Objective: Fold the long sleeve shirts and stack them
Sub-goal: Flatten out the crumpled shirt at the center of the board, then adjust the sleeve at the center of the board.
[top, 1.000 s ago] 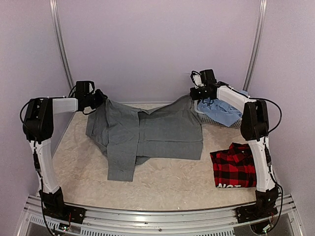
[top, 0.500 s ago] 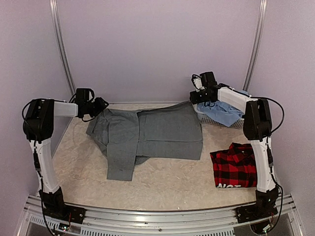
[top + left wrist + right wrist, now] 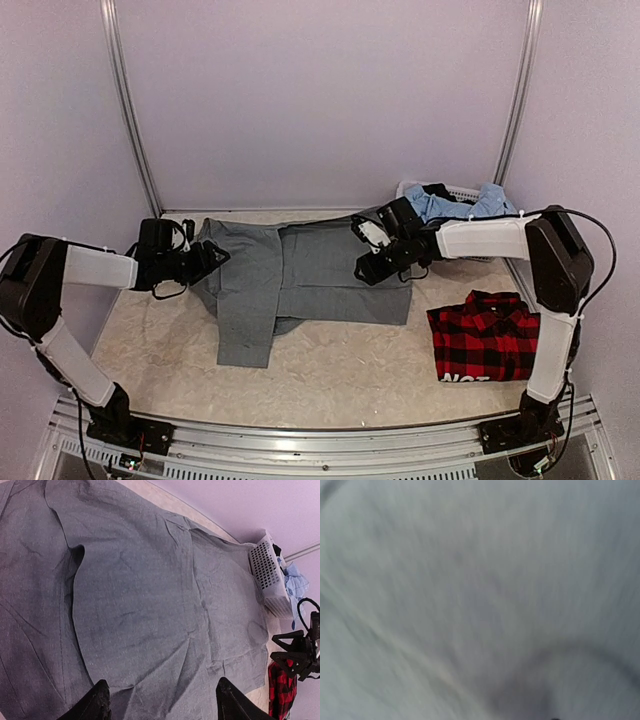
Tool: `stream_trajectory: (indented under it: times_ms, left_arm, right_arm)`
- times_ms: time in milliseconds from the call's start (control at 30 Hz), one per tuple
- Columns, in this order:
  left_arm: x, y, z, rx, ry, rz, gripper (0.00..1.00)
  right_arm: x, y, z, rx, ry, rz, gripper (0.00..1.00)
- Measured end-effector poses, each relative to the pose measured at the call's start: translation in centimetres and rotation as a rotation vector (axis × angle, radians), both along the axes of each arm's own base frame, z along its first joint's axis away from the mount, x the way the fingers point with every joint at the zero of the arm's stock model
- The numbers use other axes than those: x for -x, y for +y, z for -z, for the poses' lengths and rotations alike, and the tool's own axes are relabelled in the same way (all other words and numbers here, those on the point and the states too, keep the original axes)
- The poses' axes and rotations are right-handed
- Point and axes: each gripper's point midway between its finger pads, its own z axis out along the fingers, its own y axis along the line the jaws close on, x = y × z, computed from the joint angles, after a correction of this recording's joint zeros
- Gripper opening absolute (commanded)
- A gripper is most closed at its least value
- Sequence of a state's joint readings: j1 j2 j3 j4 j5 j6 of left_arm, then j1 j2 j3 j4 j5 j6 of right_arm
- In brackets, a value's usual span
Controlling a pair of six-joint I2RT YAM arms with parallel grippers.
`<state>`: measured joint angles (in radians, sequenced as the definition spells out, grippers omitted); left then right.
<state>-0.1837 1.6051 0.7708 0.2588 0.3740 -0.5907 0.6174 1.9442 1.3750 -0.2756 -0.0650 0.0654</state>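
Though flat, shirt (image 3: 320,285) beneath end effector (image 3: 366,271).

We see a soft cream mat (image 3: 340,375). Pale purple walls (image 3: 320,100) stand behind it and beside it. Thin metal poles (image 3: 125,100) rise at its back corners. A silver rail (image 3: 320,442) runs along its front.

- grey shirt (image 3: 320,265): plain mid-grey with no pattern. It fills the left wrist view beyond the black fingers (image 3: 97,702) of the left gripper (image 3: 212,256). The blurred right wrist view shows the same grey.
- plaid flannel shirt (image 3: 478,335): red-and-black checks with white lettering on its near edge, lying right of the black right gripper (image 3: 362,258).
- basket (image 3: 455,188): white and perforated, behind the right fingers. The cloth (image 3: 470,203) in it is light blue.
- table covering (image 3: 350,375): cream.
- left arm (image 3: 95,268) and right arm (image 3: 480,238): white links, black joints.
- wall (image 3: 320,100): pale lilac.
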Motion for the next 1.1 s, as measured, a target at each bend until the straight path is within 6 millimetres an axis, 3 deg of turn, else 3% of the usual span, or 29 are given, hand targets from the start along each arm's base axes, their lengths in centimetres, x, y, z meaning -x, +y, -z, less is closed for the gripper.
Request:
stream_trajectory:
  times_ms: [167,267,500,633,800,1100]
  left_arm:
    - [2.9,-0.2,2.3,-0.009,0.042,0.022,0.68]
    - [4.2,-0.2,3.5,-0.017,0.073,0.027,0.68]
    - [5.3,-0.8,3.8,-0.027,0.065,0.047,0.68]
    - [6.4,-0.6,5.2,-0.042,0.095,0.050,0.68]
    - [9.4,-0.5,7.1,-0.069,0.144,0.056,0.68]
    - [14.8,-1.1,7.2,-0.086,0.154,0.069,0.68]
  right_arm:
    - [3.0,-2.2,5.0,0.050,0.105,0.026,0.53]
    - [4.3,-3.3,6.9,0.077,0.146,0.041,0.52]
    - [5.7,-4.6,7.0,0.053,0.141,0.093,0.50]
    - [7.1,-6.0,7.0,0.049,0.152,0.133,0.49]
    - [9.6,-8.1,7.1,0.054,0.178,0.183,0.49]
    - [12.1,-9.6,7.2,0.027,0.210,0.226,0.47]
